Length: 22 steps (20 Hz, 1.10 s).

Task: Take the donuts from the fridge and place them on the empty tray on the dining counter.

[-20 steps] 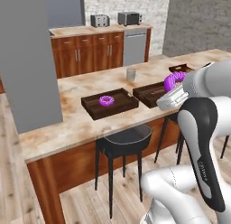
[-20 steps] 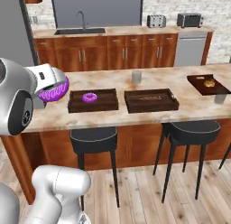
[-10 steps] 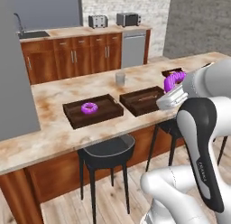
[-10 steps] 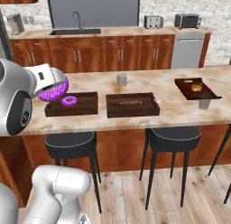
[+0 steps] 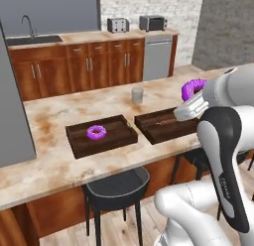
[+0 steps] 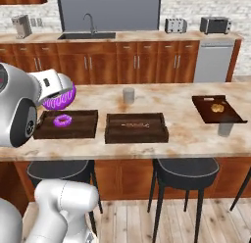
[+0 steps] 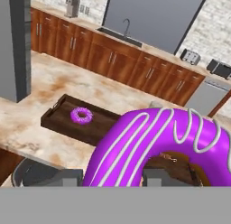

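Observation:
My gripper (image 5: 192,94) (image 6: 59,93) (image 7: 113,178) is shut on a donut (image 5: 194,86) (image 6: 60,99) (image 7: 162,144) with purple icing and pale stripes, held in the air above the dining counter (image 5: 49,160) (image 6: 186,144). In the hand view this donut stands big and close between the fingertips. A second purple donut (image 5: 96,132) (image 6: 62,121) (image 7: 81,114) lies in a dark brown tray (image 5: 106,147) (image 6: 66,135) (image 7: 54,121) on the counter. In the left base view the held donut hangs to the right of that tray. In the right base view it hangs just above the tray's far left part.
A second brown tray (image 5: 163,125) (image 6: 136,128) with a thin tan item lies beside the first, a third (image 6: 215,109) with tan food farther right. Grey cups (image 5: 137,95) (image 6: 128,95) (image 6: 224,128) stand on the counter, black stools (image 5: 116,183) (image 6: 184,168) below. At left rises a tall grey slab (image 5: 12,116), fridge or not I cannot tell.
Both base views have shifted: the base has driven, and the counter and trays now sit closer and lower in the picture. The gripper keeps the donut in the same grip.

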Available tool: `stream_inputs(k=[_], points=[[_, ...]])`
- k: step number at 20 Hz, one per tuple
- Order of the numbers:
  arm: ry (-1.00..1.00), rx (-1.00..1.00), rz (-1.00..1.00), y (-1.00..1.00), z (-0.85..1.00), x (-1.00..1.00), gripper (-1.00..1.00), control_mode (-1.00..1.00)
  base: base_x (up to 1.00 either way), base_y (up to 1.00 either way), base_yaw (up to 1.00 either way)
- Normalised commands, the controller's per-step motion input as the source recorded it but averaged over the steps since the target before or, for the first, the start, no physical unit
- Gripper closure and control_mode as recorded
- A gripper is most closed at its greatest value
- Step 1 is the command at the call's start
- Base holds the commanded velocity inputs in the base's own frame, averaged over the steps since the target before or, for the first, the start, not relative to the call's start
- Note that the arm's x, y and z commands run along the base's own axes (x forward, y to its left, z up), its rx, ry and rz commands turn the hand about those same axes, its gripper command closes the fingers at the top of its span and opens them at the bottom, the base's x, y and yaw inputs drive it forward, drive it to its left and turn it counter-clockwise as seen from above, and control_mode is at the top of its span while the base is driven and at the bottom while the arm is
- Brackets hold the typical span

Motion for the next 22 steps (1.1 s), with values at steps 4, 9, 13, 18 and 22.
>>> stream_inputs(k=[4,9,13,18,22], points=[[0.00,0.00,0.00,0.00,0.00,0.00,1.00,1.00,0.95,0.00,0.13],[0.00,0.00,0.00,0.00,0.00,0.00,1.00,1.00,1.00,0.00,0.20],[0.00,0.00,0.00,0.00,0.00,0.00,1.00,1.00,1.00,-0.02,0.26],[0.00,0.00,0.00,0.00,0.00,0.00,1.00,1.00,0.99,-0.06,0.29],[0.00,0.00,0.00,0.00,0.00,0.00,1.00,1.00,0.92,-0.06,0.27]])
